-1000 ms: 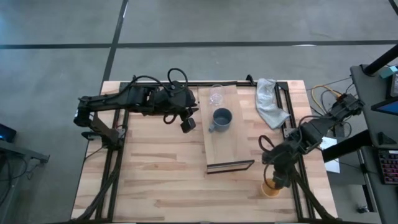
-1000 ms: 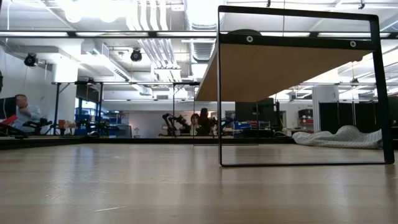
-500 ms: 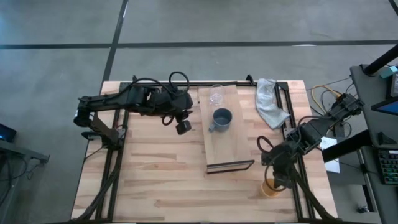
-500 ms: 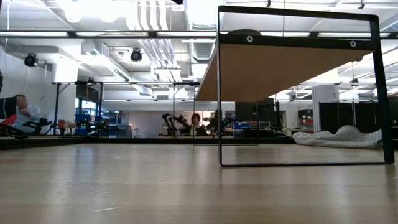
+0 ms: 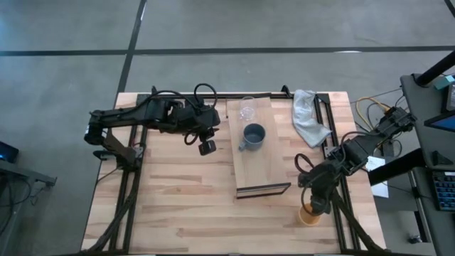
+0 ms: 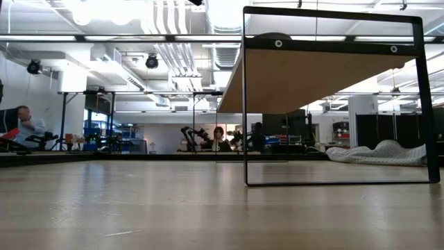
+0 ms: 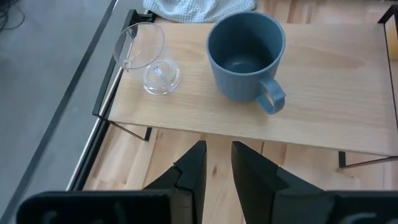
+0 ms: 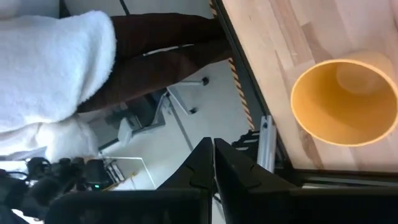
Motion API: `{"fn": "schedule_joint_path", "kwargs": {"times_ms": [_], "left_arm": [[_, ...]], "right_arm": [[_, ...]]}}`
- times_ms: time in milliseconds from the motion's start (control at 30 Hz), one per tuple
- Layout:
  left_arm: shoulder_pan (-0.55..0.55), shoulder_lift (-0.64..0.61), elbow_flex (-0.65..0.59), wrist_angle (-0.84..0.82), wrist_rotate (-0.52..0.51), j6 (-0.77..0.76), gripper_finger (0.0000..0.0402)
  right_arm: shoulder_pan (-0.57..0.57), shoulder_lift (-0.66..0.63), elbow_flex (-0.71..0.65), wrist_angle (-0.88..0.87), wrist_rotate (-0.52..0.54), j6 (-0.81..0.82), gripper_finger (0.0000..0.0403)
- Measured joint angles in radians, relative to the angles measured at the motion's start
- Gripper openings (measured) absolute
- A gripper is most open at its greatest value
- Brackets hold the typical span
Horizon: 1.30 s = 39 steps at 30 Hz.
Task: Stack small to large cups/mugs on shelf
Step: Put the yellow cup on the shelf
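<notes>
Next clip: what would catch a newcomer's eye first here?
The raised shelf in the table's middle, carrying a blue-grey mug with a clear glass cup just beyond it. The yellow-orange cup is still down on the tabletop near the front right edge, with the right gripper over it. The left gripper hangs left of the shelf, and a white cloth lies to its right.
</notes>
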Motion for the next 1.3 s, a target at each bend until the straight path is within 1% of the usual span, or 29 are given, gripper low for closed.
{"fn": "schedule_joint_path", "kwargs": {"times_ms": [100, 200, 267, 367, 533, 667, 800, 900, 1000, 1033, 1100, 1200, 1300], "left_arm": [[0.000, 0.000, 0.000, 0.000, 0.000, 0.008, 0.0061], [0.000, 0.000, 0.000, 0.001, 0.000, 0.008, 0.0061], [0.000, 0.000, 0.000, 0.001, 0.000, 0.008, 0.0061], [0.000, 0.000, 0.000, 0.001, 0.000, 0.008, 0.0061], [0.000, 0.000, 0.000, 0.001, 0.000, 0.008, 0.0061], [0.000, 0.000, 0.000, 0.002, 0.000, 0.008, 0.0061], [0.000, 0.000, 0.000, 0.002, 0.000, 0.007, 0.0061], [0.000, 0.000, 0.000, 0.002, 0.000, 0.007, 0.0061], [0.000, 0.000, 0.000, 0.002, 0.000, 0.007, 0.0061], [0.000, 0.000, 0.000, 0.002, 0.000, 0.007, 0.0061], [0.000, 0.000, 0.000, 0.002, 0.000, 0.007, 0.0061], [0.000, 0.000, 0.000, 0.002, 0.000, 0.007, 0.0061], [0.000, 0.000, 0.000, 0.002, 0.000, 0.007, 0.0061]], "right_arm": [[0.000, 0.002, 0.000, 0.020, 0.000, 0.020, 0.0009], [0.003, 0.005, 0.000, 0.019, 0.000, -0.019, 0.0014], [0.005, 0.007, 0.000, 0.019, 0.000, -0.048, 0.0025], [0.005, 0.007, 0.000, 0.019, 0.000, -0.059, 0.0054], [0.005, 0.006, 0.000, 0.025, 0.000, -0.041, 0.0119], [0.005, 0.006, 0.000, 0.030, 0.000, -0.035, 0.0152], [0.005, 0.006, 0.000, 0.029, -0.008, -0.073, 0.0164], [0.005, 0.006, 0.000, 0.030, -0.004, -0.119, 0.0163], [0.005, 0.007, 0.000, 0.030, 0.001, -0.126, 0.0161], [0.005, 0.007, 0.000, 0.031, 0.011, -0.128, 0.0161], [0.006, 0.007, 0.000, 0.035, 0.080, -0.154, 0.0160], [0.003, 0.007, 0.000, 0.051, 0.145, -0.137, 0.0160], [0.002, 0.009, 0.000, 0.055, 0.253, -0.170, 0.0160]]}}
